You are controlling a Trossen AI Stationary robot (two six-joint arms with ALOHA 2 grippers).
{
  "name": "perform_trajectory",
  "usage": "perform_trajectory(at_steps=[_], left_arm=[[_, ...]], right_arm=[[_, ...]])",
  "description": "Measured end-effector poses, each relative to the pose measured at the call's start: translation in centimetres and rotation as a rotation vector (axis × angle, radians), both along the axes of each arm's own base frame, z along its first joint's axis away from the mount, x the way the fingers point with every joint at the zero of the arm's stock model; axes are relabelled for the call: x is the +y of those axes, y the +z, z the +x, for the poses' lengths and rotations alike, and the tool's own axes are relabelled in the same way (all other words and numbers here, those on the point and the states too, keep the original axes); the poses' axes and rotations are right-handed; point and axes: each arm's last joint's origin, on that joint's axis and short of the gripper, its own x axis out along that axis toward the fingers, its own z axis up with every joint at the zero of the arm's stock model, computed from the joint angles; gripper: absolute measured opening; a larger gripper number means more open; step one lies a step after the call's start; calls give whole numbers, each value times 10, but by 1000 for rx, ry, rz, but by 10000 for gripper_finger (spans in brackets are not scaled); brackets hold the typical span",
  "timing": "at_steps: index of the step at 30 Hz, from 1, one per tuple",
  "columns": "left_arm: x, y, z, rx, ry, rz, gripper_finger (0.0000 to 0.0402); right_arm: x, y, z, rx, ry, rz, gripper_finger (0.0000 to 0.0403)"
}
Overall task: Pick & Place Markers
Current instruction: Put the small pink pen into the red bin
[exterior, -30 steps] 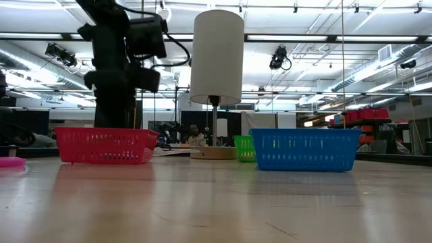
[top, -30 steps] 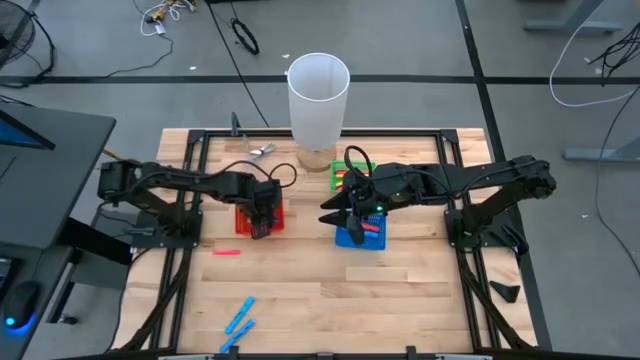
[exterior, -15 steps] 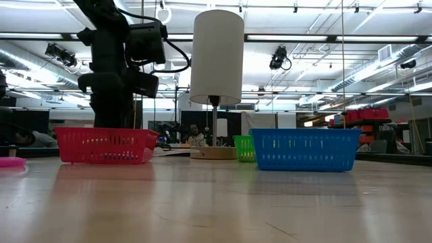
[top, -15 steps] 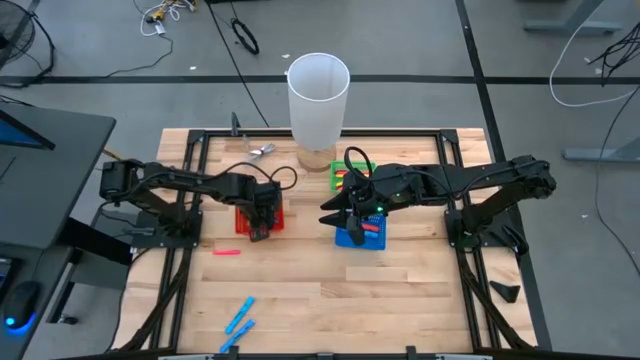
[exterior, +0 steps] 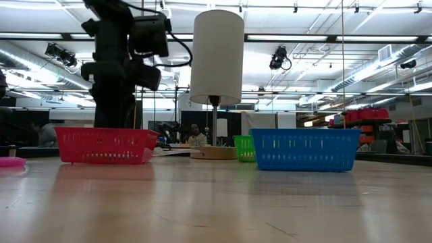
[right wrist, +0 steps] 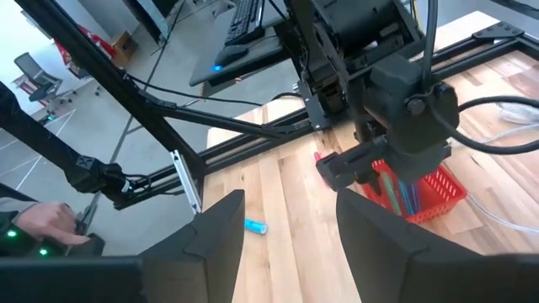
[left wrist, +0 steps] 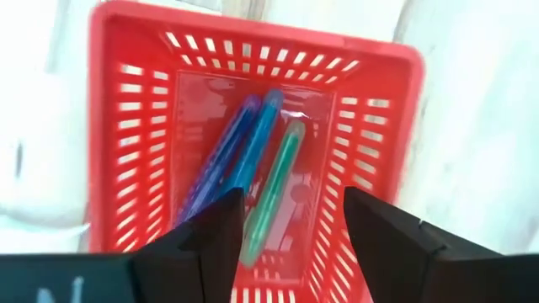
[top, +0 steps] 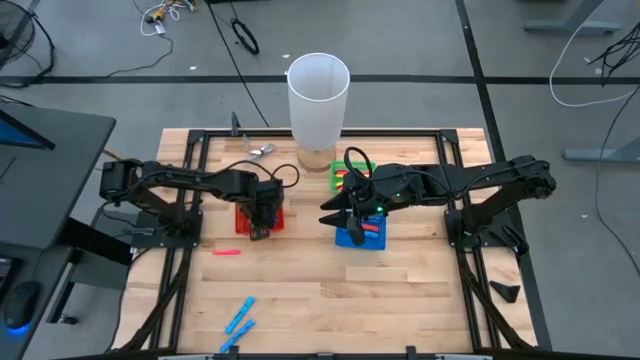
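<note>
Wooden table (top: 330, 290): your work surface carries everything; the baskets sit mid-table, where both arms look able to reach them.
White cylinder (top: 318, 95): it stands upright on a round base at the far edge, apart from the sorting.
Blue basket (exterior: 305, 149): it sits under your right arm, likely one sorting bin; red sticks show inside it from above.
Red basket (left wrist: 253, 143): it sits straight under your left arm, so a dropped marker should land inside.
Green basket (exterior: 244, 148): it rests behind the blue one, near the cylinder's base.
Left gripper (left wrist: 290, 223): you have it hovering over the red basket, fingers spread, nothing between them; I judge this a release.
Right gripper (right wrist: 290, 223): it waits high up by the blue basket's far-left corner, fingers apart and empty.
Markers in red basket (left wrist: 248, 160): purple, blue and green lie side by side on its floor.
Loose markers: a pink one (top: 226, 251) lies on the table close to the red basket, and light blue ones (top: 238, 322) lie well apart from the baskets, not yet collected.
Writing: none you can read.
</note>
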Motion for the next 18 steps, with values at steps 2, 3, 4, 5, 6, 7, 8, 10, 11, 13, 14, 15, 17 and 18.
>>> perform_trajectory(at_steps=[2, 3, 4, 5, 6, 7, 8, 10, 11, 13, 14, 15, 17, 18], left_arm=[[0, 8, 1, 17, 0, -2, 210], [0, 11, 1, 27, -1, -5, 208], [0, 14, 1, 36, -1, -12, 207], [0, 16, 1, 39, 1, -24, 206], [-1, 18, 2, 40, 6, -39, 204], [-1, 19, 1, 42, 14, -53, 203], [-2, 21, -1, 48, 19, -69, 202], [-3, 24, -4, 50, 45, -102, 201], [-4, 26, -6, 54, 66, -113, 201], [-5, 32, -12, 58, 102, -135, 199], [-6, 35, -14, 46, 118, -146, 199], [-7, 39, -17, 42, 134, -149, 199], [-11, 46, -22, 22, 171, -156, 199], [-13, 50, -24, 12, 192, -156, 199]], right_arm=[[0, 0, 0, 0, 0, -1, 189], [0, 0, 0, 0, 0, -1, 189], [0, 0, 0, 0, 0, -1, 189], [0, 0, 0, 0, 0, -1, 189], [0, 0, 0, 0, 0, -1, 189], [0, 0, 0, 0, 0, -1, 189], [0, 0, 0, 0, 0, -1, 189], [0, 0, 0, 0, 0, -1, 189], [0, 0, 0, 0, 0, -1, 189], [0, 0, 0, 0, 0, -1, 189], [0, 0, 0, 0, 1, -1, 189], [0, 0, 0, 2, 1, -1, 189], [0, 0, 0, 3, 1, -1, 189], [0, 0, 0, 6, 1, -1, 189]])
